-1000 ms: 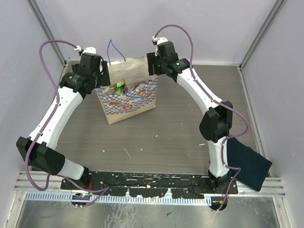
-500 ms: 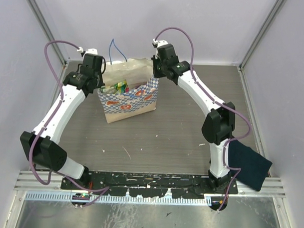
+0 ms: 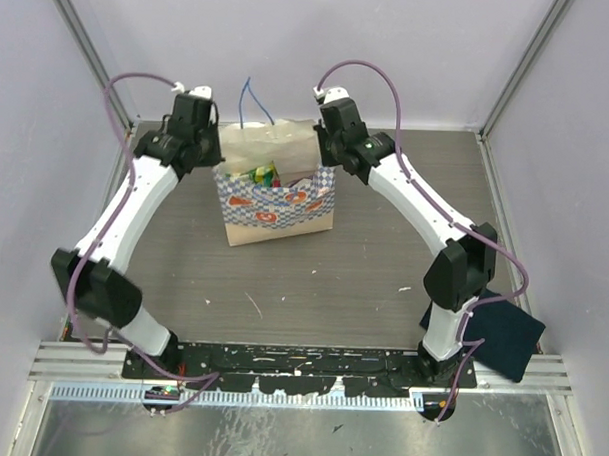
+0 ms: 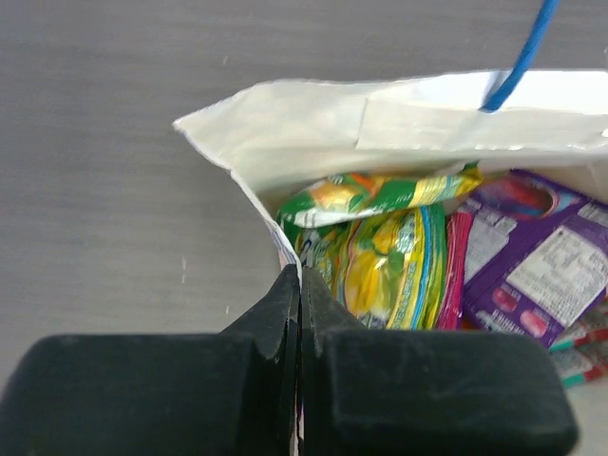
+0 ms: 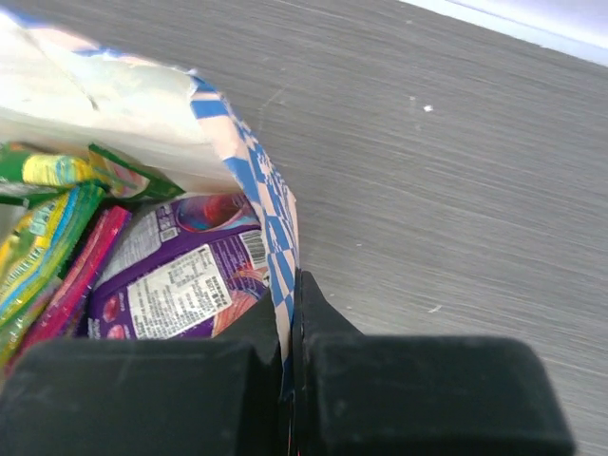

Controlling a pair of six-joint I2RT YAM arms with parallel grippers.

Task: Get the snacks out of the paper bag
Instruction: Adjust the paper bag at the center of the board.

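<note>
Now, paper bag [image 3: 277, 202] upright on the table [image 3: 384, 256], left gripper [image 4: 299, 283] clamped onto its left rim, right gripper [image 5: 293, 290] pinching the checkered right rim, snacks [image 4: 404, 256] inside the bag, between both grippers, seemingly untouched.

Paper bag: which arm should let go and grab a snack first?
Probably right: the right gripper, shut on the paper bag's rim, sits beside the exposed purple packet. The left gripper can hold the opposite rim.
</note>
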